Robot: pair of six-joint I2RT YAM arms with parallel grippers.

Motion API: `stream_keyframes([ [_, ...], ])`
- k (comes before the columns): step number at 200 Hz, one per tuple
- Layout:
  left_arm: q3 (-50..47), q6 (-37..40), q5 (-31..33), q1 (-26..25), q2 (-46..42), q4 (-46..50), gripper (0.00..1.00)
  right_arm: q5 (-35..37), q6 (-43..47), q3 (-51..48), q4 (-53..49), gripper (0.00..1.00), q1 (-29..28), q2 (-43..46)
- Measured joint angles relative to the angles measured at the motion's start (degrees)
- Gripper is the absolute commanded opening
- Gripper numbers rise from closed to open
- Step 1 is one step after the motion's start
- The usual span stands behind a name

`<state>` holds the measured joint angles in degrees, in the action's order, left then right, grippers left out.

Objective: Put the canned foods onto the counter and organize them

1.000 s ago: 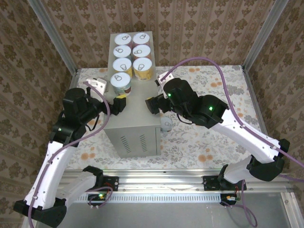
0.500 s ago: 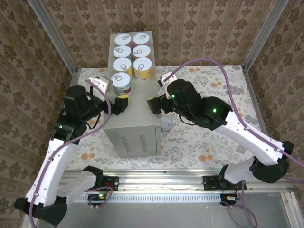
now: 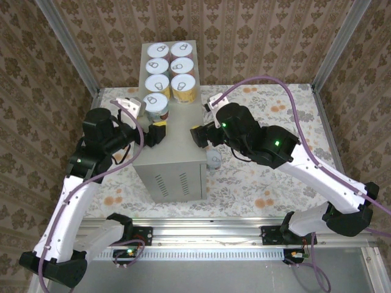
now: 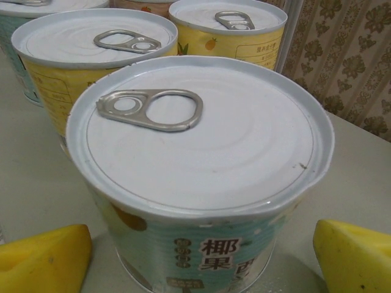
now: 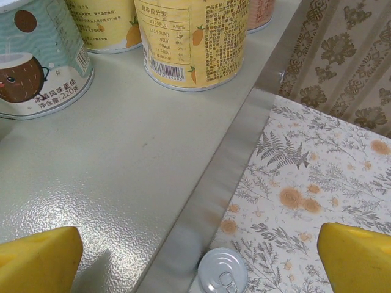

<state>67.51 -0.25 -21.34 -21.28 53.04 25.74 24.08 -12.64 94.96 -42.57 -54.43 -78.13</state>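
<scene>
Teal can (image 4: 201, 183) is flanked by the spread left gripper (image 4: 198, 256); next, the floor can (image 5: 223, 268) is to be taken by the wide-open right gripper (image 5: 197, 256).

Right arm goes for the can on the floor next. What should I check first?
1. left claw open, pads apart from the teal can: ok.
2. right claw open and empty: ok.
3. floor can upright, lid up, beside the counter: ok.
4. room between floor can and counter wall for a finger: cannot tell.
5. seven cans upright on the counter top: ok.
6. room right of the teal can for the eighth: ok.
</scene>
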Motion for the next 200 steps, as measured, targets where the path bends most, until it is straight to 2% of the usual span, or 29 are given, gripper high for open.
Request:
stream_keyframes([
  [149,0.39,0.0,-2.69,0.0,1.05,-0.92,0.93,0.2,0.0,-0.59,0.22,1.0,0.0,0.37],
  [180,0.42,-0.02,-2.93,0.0,1.33,-1.33,1.0,0.2,0.0,-0.63,0.22,1.0,0.02,0.63],
  [200,0.42,-0.17,-2.62,0.0,0.9,-1.07,1.0,0.2,0.0,-0.63,0.22,1.0,0.02,0.81],
])
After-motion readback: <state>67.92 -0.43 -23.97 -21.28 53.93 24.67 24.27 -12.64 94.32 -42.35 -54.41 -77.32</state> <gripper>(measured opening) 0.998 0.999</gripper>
